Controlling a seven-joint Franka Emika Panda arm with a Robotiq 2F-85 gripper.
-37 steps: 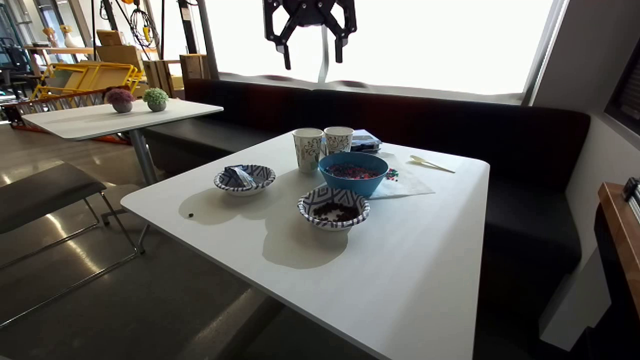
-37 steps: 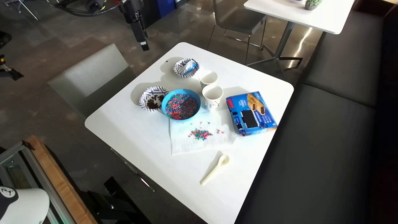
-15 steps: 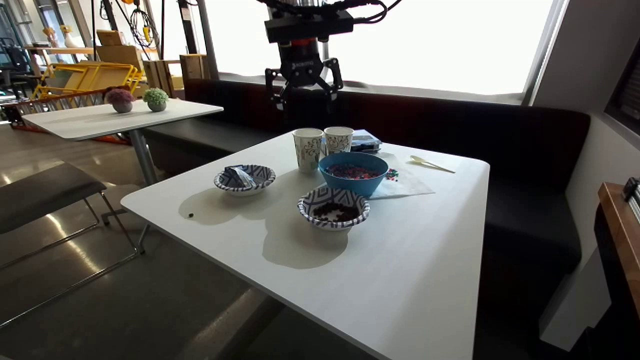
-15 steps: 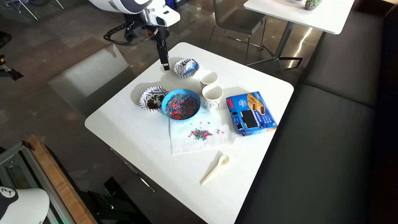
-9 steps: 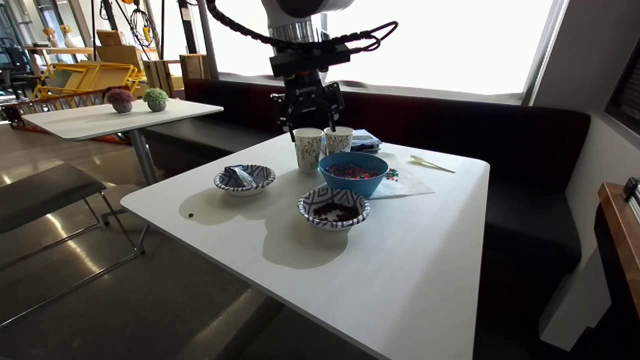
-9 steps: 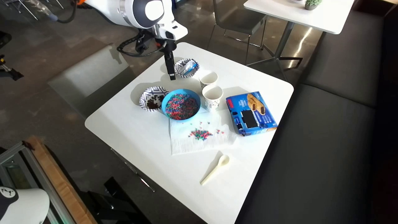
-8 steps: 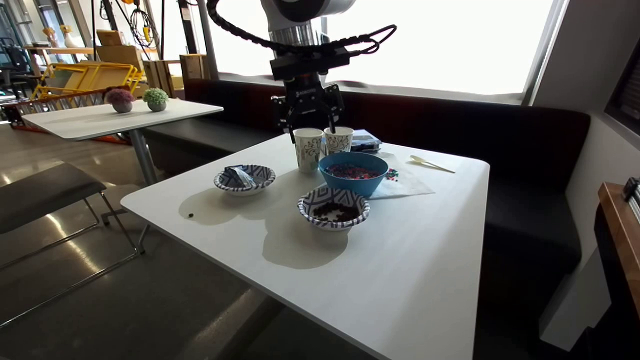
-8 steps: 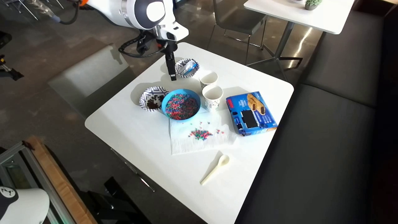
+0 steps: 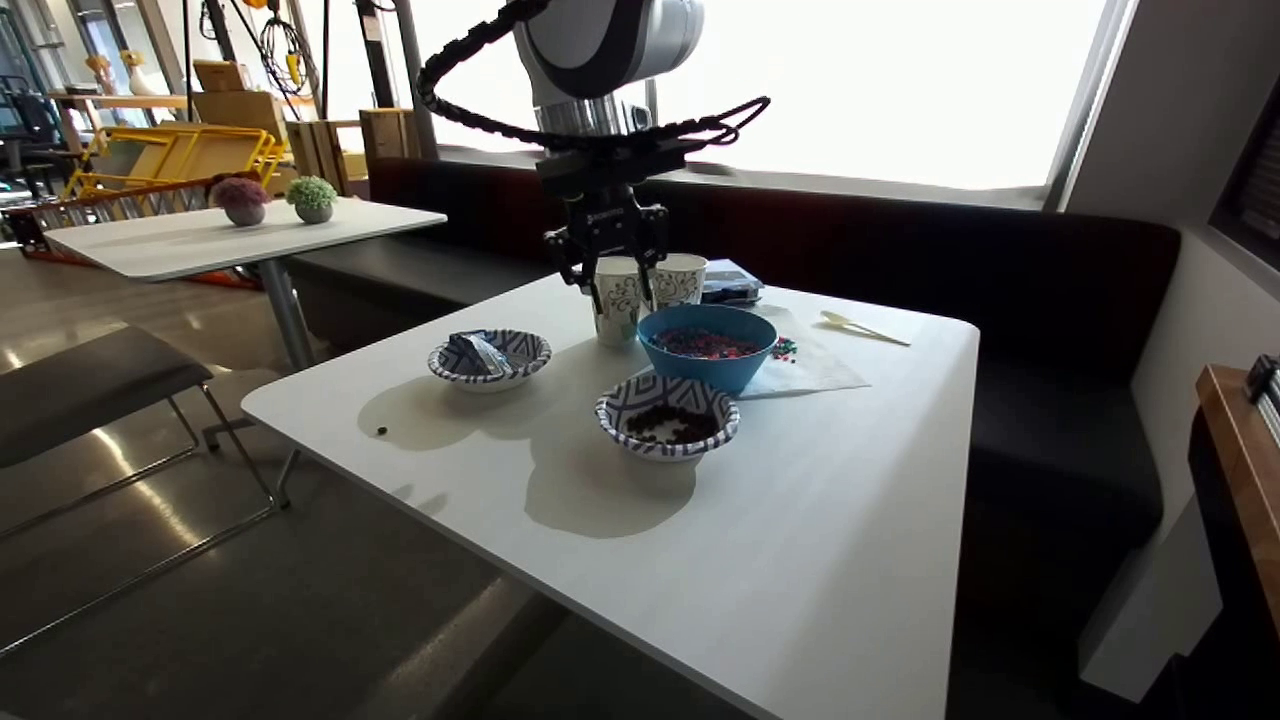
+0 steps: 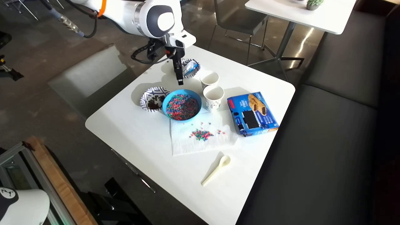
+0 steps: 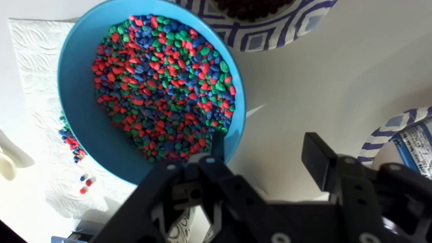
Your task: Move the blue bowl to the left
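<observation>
Blue bowl (image 11: 84, 111) below & to one side of grpr (image 11: 265, 146); wrist view: 1 fingertip over rim; jaws apart.

Two paper cups (image 10: 213, 101) stand near a blue food box (image 10: 253, 108), a pale spoon (image 10: 215, 171) lies apart from a napkin (image 10: 187, 146) dotted with colored bits (image 10: 201, 135), two patterned bowls (image 9: 670, 390) sit on the white table (image 10: 134, 134)

white table (image 10: 134, 137) | blue bowl (image 9: 720, 374) | patterned bowls (image 10: 158, 91) | cups (image 10: 213, 97) | napkin (image 10: 187, 145) | spoon (image 10: 215, 172) | box (image 10: 259, 116)
</observation>
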